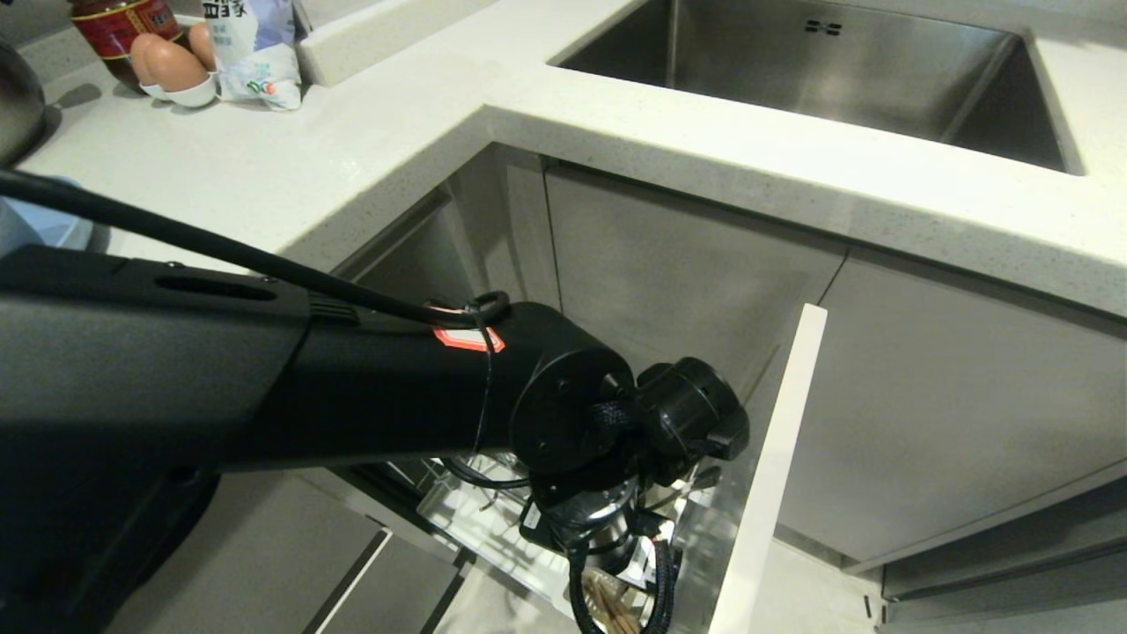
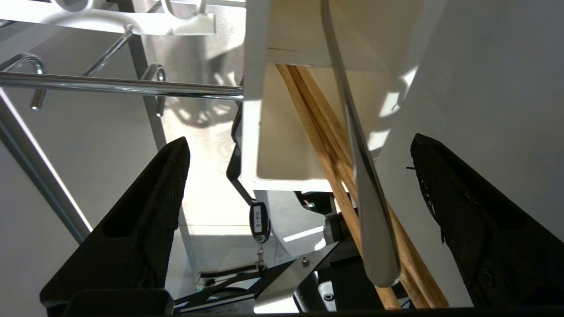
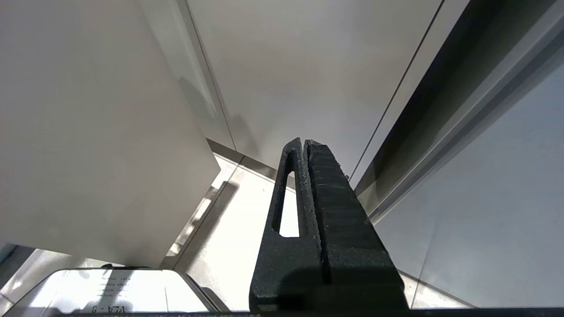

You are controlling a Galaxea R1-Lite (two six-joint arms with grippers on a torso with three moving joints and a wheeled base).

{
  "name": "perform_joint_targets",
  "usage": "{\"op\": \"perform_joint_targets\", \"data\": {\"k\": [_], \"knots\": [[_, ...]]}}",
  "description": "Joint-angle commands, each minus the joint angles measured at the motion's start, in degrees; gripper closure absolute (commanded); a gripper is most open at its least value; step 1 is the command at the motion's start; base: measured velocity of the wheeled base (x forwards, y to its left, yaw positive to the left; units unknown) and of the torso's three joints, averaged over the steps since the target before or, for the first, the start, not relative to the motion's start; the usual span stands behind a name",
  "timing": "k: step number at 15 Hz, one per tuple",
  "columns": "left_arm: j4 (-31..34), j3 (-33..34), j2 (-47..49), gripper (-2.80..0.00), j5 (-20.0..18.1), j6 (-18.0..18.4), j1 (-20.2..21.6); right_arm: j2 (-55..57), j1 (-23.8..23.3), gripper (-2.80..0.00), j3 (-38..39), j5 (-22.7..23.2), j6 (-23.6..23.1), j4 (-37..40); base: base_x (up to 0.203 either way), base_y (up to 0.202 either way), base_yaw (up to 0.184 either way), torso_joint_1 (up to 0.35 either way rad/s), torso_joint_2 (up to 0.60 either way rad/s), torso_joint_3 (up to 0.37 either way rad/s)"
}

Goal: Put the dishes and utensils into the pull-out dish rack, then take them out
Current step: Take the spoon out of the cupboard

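Head view: the left arm point(image 1: 370, 387) reaches down into the pull-out dish rack point(image 1: 493, 519).

Left wrist view: left gripper point(image 2: 299, 154) fingers spread wide, empty, around the spoon point(image 2: 365, 176) and chopsticks point(image 2: 326, 141) standing in the caddy point(image 2: 282, 145).

Right wrist view: right gripper point(image 3: 304, 143) fingers pressed together beside cabinet fronts point(image 3: 308, 66).

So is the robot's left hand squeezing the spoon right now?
No, the left gripper is wide open, and the spoon stands loose with the chopsticks between its fingers.

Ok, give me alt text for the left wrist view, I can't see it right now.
The left pincer is open, its black fingers either side of the wooden chopsticks and metal spoon, which lean out of the white utensil caddy. Chrome rack wires run alongside.
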Motion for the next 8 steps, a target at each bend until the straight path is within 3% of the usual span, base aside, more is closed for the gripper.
{"op": "perform_joint_targets", "data": {"k": [1,8], "knots": [[0.3,-0.1,-0.2,-2.8,0.8,-0.2,0.2,0.0,0.0,0.0,0.0,0.0,0.0,0.0,0.0,0.0,0.0,0.0,0.0,0.0],[0.5,0.1,-0.2,-2.8,3.0,0.0,1.0,0.0,0.0,0.0,0.0,0.0,0.0,0.0,0.0,0.0,0.0,0.0,0.0,0.0]]}}
